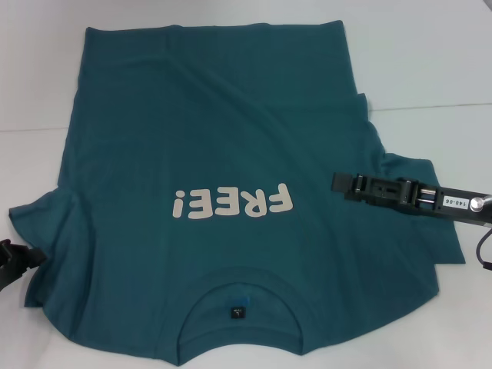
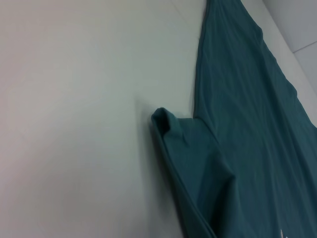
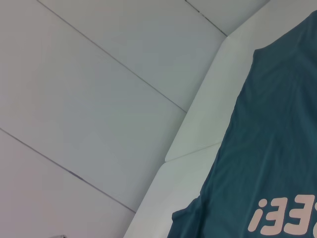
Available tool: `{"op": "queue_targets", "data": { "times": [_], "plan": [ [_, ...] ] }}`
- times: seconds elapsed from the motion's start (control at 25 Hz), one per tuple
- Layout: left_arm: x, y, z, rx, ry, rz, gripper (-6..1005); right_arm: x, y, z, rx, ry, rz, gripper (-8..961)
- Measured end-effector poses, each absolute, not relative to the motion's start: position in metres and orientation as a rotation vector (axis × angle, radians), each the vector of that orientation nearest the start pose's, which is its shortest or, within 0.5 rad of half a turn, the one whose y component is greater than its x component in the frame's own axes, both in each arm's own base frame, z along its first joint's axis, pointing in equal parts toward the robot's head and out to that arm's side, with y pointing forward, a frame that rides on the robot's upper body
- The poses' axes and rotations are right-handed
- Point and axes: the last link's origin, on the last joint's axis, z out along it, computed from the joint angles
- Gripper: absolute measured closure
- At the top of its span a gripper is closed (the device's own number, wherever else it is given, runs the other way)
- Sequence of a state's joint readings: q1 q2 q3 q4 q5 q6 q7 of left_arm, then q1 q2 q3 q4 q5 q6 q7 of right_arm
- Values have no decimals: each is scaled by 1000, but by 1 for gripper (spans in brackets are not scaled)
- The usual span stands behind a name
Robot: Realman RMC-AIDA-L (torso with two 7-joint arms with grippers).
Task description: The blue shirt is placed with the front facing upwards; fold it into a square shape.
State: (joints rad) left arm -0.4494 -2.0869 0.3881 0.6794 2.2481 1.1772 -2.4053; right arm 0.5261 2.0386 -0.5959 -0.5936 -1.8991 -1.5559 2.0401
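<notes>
The blue shirt (image 1: 215, 131) lies spread front up on the white table (image 1: 430, 54), its hem at the far side and its collar toward me. The off-white "FREE!" lettering (image 1: 233, 204) sits mid-chest, and a small dark neck label (image 1: 237, 311) shows inside the collar. My right gripper (image 1: 340, 184) hovers over the shirt's right side, just beside the lettering, above the rumpled right sleeve (image 1: 423, 238). At the picture's left edge, my left gripper (image 1: 21, 257) sits beside the left sleeve (image 1: 50, 231). The left wrist view shows that sleeve (image 2: 190, 148) bunched up on the table.
The table's far edge (image 3: 198, 129) and tiled floor (image 3: 89, 99) beyond it appear in the right wrist view. Bare table (image 2: 74, 124) lies to the left of the shirt. A seam line crosses the table (image 1: 430, 105) on the right.
</notes>
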Motion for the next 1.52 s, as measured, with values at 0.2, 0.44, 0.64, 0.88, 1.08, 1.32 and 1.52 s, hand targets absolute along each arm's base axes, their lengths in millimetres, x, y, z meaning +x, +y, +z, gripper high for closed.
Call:
{"op": "queue_targets", "data": {
  "times": [0.2,0.44,0.64,0.88,1.08,1.32,1.52],
  "plan": [
    [-368,328,34,-1583,-1978,-726,939,271,340,26,-2335,1571,1038,37],
    [-368,329,34,-1584,-1975,-731,992,271,340,27,-2331,1569,1040,37],
    [-368,329,43,-1566,-1955,-783,991,271,341,28,-2324,1567,1044,37],
    [-373,330,62,-1517,-1920,-817,990,272,341,29,-2312,1564,1054,38],
    [-375,332,73,-1497,-1902,-826,989,272,341,30,-2308,1563,1058,38],
    [-375,334,78,-1495,-1890,-825,987,272,342,31,-2309,1561,1057,37],
    [-370,339,89,-1508,-1870,-830,987,272,343,31,-2307,1559,1057,37]
  ]
}}
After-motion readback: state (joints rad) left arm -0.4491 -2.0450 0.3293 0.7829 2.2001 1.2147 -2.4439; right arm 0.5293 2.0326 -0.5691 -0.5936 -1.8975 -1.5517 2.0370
